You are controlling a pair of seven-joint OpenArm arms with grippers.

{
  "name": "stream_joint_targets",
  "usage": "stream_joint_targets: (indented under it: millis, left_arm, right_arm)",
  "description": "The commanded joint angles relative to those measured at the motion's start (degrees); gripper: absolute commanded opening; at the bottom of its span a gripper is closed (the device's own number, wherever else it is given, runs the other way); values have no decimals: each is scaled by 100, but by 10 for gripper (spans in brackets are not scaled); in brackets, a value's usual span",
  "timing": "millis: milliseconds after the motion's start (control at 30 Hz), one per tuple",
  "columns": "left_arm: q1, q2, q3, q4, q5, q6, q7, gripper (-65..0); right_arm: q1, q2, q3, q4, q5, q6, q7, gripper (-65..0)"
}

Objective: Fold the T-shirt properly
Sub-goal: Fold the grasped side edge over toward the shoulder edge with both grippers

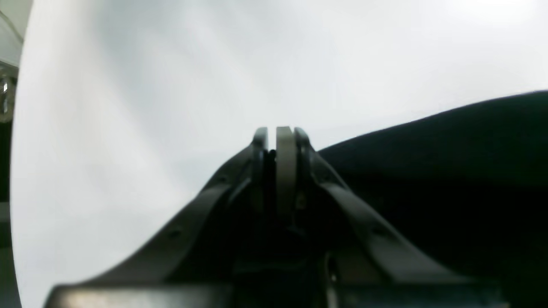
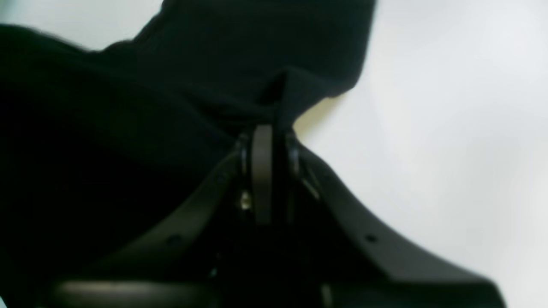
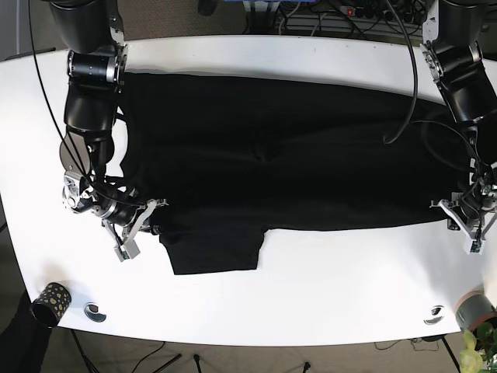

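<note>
Nearest the camera in the base view, along the near edge of the white tabletop (image 3: 311,299), there's a small dark speckled cup (image 3: 51,299) at the left corner, a little ring-shaped thing (image 3: 95,312) next to it, another small ring (image 3: 434,315) over on the right, and a grey pot with a bit of green plant (image 3: 475,311) at the right corner.

A bit further in, a sleeve of the black T-shirt (image 3: 279,163) sticks out toward the near side, left of center. Right beside that, at the shirt's near-left corner, sits the right tool (image 3: 138,225). In its wrist view the right tool (image 2: 269,132) has its jaws pressed together with black fabric bunched right at the tips, so it looks clamped on the shirt (image 2: 128,107).

Over on the right side of the scene, the left tool (image 3: 464,219) sits at the near-right edge of the shirt. From its wrist cam the left tool (image 1: 280,134) has jaws together too, with the shirt (image 1: 449,171) just beside it to the right; can't tell if any cloth is actually pinched in there, it's too blurry.

Further back, the shirt is spread wide across the middle of the tabletop, reaching nearly to the far edge. Beyond that are cables and a power strip (image 3: 373,11) on the floor.
</note>
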Motion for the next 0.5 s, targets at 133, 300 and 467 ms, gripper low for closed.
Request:
stream_joint_targets:
  millis: [133, 300, 467]
  left_arm:
    - [-179, -124, -26, 116, -56, 2, -317, -650]
    - [-179, -133, -26, -16, -47, -7, -687, -650]
    - [-144, -150, -26, -192, -47, -16, -810, -650]
  right_arm:
    - [62, 87, 36, 675, 109, 32, 4, -639]
    - [-88, 105, 36, 1061, 109, 32, -13, -642]
    - [-404, 122, 45, 1650, 118, 32, -268, -642]
